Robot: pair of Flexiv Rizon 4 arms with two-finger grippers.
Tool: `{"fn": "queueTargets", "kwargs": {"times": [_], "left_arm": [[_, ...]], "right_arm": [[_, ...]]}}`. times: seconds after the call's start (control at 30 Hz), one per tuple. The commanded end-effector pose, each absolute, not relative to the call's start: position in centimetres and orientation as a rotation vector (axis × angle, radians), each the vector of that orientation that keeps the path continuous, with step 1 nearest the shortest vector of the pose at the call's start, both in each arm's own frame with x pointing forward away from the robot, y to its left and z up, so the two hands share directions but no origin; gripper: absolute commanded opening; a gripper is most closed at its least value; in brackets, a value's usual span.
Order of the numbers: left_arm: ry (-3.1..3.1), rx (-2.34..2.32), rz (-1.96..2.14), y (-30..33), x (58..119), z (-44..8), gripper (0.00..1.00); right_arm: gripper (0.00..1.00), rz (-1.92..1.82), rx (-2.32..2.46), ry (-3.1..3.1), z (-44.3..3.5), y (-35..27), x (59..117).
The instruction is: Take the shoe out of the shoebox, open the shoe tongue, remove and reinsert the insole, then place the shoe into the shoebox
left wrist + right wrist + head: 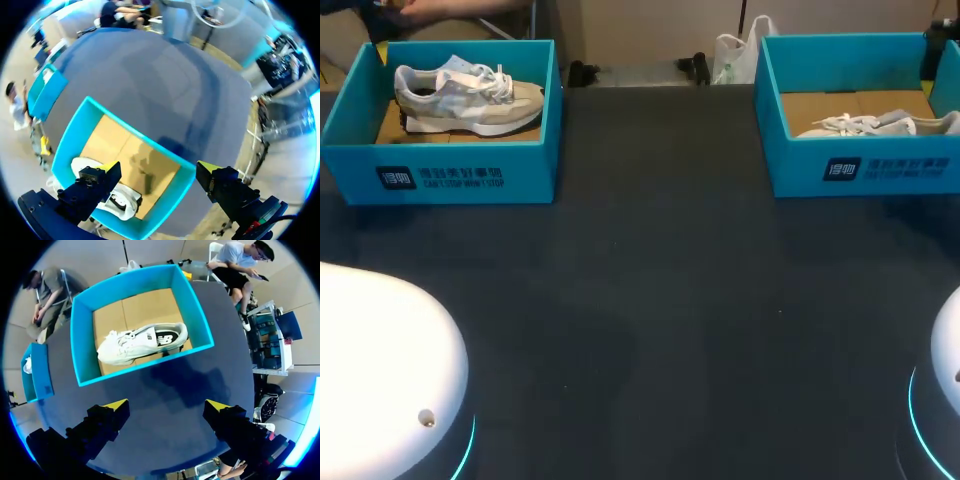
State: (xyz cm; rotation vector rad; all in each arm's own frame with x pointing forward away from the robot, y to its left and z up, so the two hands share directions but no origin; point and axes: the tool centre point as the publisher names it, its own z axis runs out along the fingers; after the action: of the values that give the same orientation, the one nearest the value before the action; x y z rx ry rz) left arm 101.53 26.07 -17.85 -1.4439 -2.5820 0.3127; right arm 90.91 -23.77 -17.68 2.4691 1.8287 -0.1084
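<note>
The right shoe (142,342) lies in the right shoebox (80,335), just ahead of our right gripper (166,406). Its fingers are spread wide, and the shoe's length runs parallel to the gap between them. Our left gripper (157,167), equally wide, hangs nearer, right over the left shoe (120,204).

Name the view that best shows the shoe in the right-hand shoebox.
Right wrist view: the whole shoe shows from above. Head view shows only its top over the shoebox wall; left wrist view shows it only as a small white patch.
</note>
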Motion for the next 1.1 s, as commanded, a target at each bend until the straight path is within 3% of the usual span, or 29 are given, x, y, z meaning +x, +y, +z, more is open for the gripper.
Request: {"fn": "queueTargets", "kwargs": {"times": [0.03, 0.37, 0.7, 1.1], "left_arm": [[-2.450, -1.493, 0.207, 26.1, 102.5, -17.9, 1.00], [-2.509, -1.824, 0.128, 28.7, 110.2, -21.1, 1.00], [-2.509, -1.824, 0.128, 28.7, 110.2, -21.1, 1.00], [-2.333, -2.150, 0.020, 27.8, 114.8, -26.3, 1.00]], "right_arm": [[1.00, -0.108, 2.468, 1.826, -17.7, -23.8, 90.8], [1.00, -0.108, 2.468, 1.826, -17.7, -23.8, 90.8], [1.00, -0.108, 2.468, 1.826, -17.7, -23.8, 90.8], [1.00, -0.108, 2.468, 1.826, -17.7, -23.8, 90.8]]}}
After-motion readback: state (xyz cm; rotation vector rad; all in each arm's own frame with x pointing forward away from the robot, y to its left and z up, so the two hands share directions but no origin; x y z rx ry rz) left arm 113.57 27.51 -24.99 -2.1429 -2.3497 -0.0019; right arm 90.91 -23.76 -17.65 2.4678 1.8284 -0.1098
